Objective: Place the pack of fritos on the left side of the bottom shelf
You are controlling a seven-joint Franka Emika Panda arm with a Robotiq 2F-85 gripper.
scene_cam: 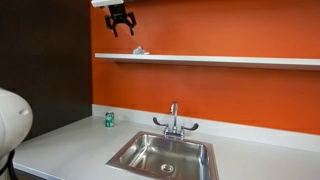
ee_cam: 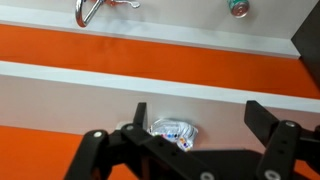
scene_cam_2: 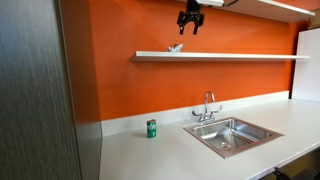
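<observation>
gripper (scene_cam: 120, 24): spread wide, empty, i see it above the bottom shelf (scene_cam: 220, 60).
pack of fritos (scene_cam: 140, 51): on that shelf's end, below the gripper.
long axis: along the shelf, by my wrist view.

Pack of fritos (scene_cam: 140, 51) on bottom shelf (scene_cam: 220, 60)

sink (scene_cam: 163, 153) shiny steel | pack of fritos (ee_cam: 174, 130) crinkly glossy foil | bottom shelf (scene_cam_2: 240, 56) smooth white
</observation>
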